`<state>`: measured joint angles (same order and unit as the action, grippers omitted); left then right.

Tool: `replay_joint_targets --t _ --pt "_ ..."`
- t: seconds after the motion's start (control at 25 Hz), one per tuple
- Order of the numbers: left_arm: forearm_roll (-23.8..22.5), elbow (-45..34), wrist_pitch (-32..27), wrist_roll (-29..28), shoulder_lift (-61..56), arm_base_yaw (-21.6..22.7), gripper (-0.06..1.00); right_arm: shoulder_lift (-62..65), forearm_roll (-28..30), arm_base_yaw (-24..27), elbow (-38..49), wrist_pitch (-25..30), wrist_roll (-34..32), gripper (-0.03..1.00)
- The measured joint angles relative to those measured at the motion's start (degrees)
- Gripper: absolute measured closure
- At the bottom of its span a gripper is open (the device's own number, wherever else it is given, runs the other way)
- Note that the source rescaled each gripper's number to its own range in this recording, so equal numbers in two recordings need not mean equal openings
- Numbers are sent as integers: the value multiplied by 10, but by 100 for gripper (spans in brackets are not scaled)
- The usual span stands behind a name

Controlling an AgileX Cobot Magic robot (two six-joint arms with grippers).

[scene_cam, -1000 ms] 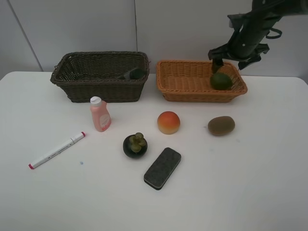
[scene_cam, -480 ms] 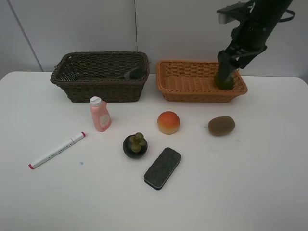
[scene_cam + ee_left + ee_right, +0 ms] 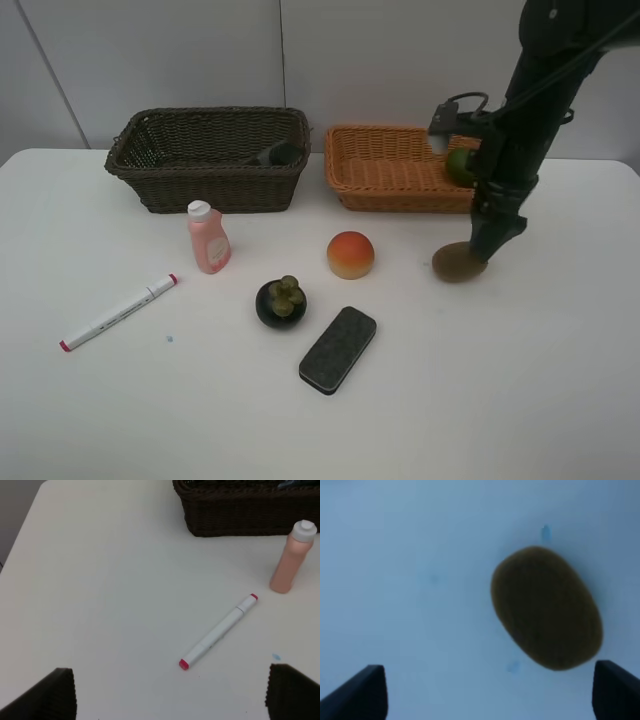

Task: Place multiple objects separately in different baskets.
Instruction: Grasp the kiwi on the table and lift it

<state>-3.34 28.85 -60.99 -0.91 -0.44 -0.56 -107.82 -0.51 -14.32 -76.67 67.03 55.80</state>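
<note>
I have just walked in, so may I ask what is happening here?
The right gripper, open and empty, hangs just above the kiwi. The green fruit lies in the orange basket and a dark bottle in the brown basket. The left gripper is open above the marker. The peach, mangosteen, eraser and pink bottle are unsorted.

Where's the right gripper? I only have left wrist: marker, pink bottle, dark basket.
Observer: Right gripper hovers low over the kiwi on the table, jaws open, nothing gripped.
Operator: Anything in the tan basket?
Observer: Tan basket holds the green fruit, at its right end.
Operator: What else is loose?
Observer: Peach, mangosteen and eraser lie on the table.
</note>
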Motion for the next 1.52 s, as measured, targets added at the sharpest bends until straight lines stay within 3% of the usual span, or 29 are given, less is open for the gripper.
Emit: replay_joint_targets --t 0.24,0.36,1.32,1.52 --pt "0 0 0 0 0 0 -6 0 5 0 54 -140 46 -2" --pt "0 0 0 0 0 0 -6 -2 5 0 63 -173 52 -2" --pt "0 0 0 0 0 0 -6 -91 32 0 68 -211 56 -2" --pt "0 0 0 0 0 0 -6 -91 32 0 68 -215 56 9"
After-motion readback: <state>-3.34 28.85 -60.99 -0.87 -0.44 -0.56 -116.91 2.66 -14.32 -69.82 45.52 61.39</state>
